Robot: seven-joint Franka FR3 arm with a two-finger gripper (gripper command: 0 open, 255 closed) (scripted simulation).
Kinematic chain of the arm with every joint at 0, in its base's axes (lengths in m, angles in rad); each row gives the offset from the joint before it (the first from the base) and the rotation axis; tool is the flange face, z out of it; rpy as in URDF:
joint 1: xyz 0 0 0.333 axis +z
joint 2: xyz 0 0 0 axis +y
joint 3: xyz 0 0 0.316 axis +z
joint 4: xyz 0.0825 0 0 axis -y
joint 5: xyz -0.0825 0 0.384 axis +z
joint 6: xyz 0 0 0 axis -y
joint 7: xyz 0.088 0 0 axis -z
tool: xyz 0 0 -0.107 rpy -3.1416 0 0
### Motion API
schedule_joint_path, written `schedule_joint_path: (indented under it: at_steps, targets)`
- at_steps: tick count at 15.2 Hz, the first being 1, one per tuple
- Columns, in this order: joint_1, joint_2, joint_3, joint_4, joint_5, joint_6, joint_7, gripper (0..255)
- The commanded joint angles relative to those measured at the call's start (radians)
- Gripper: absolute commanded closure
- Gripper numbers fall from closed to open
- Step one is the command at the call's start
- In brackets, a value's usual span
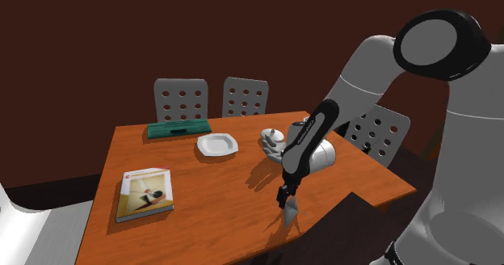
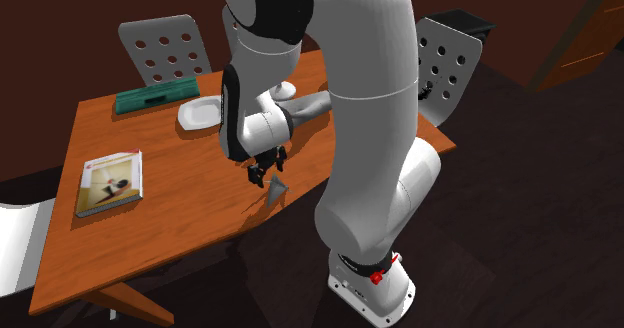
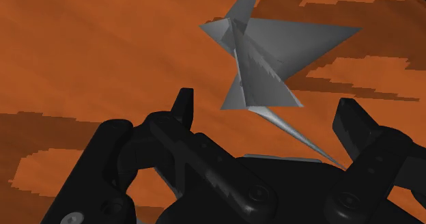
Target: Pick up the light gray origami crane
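Observation:
The light gray origami crane (image 1: 289, 213) (image 2: 275, 188) lies on the orange-brown wooden table (image 1: 202, 215), close to the edge nearest the stand. My black gripper (image 1: 285, 197) (image 2: 265, 171) hangs just above it, pointing down. In the wrist view the crane (image 3: 263, 59) spreads its pointed wings just beyond the gripper (image 3: 266, 106), and its long thin tail runs back between the fingertips. The fingers (image 3: 183, 100) stand wide apart and touch nothing, so the gripper is open.
A book (image 1: 145, 193) (image 2: 110, 181) lies at the shoulder view's left. A white plate (image 1: 218, 145), a green flat box (image 1: 178, 128) and a small white vessel (image 1: 270, 140) sit farther back. Perforated gray chairs (image 1: 182, 100) line the far side.

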Motion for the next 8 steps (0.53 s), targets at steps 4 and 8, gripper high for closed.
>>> schedule_joint_path:
  at_steps: [4,8]
  targets:
    - [-0.007,0.042,0.01,0.01,0.011,0.033,-0.009,255]
    - [-0.007,0.043,0.01,0.01,0.011,0.033,-0.009,255]
